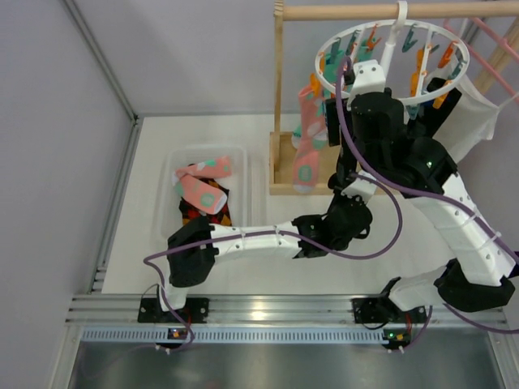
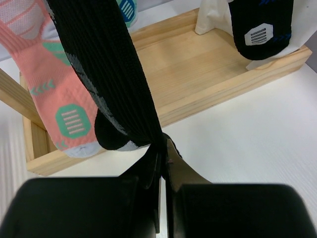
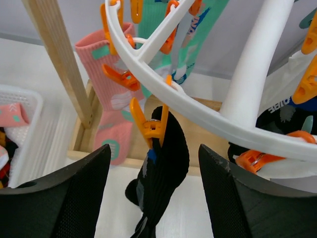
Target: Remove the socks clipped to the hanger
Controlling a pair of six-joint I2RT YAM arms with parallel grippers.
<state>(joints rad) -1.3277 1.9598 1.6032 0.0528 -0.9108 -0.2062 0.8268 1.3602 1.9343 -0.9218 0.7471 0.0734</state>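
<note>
Right wrist: the black sock [image 3: 166, 168] hangs lengthwise downward from its peg [image 3: 150, 126]. Left gripper [image 2: 163, 161] pinches its bottom; right gripper [image 3: 154, 153] gapes.

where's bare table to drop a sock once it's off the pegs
Bare table lies behind the bin, up to the back wall, and along the bin's left side. Crowded: under the hanger, where socks, pegs, left arm and right arm bunch.

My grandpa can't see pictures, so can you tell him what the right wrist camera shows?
A black sock hangs from an orange peg on the round white hanger, between the open fingers of the right gripper. A pink sock hangs behind it, beside a wooden post.
</note>
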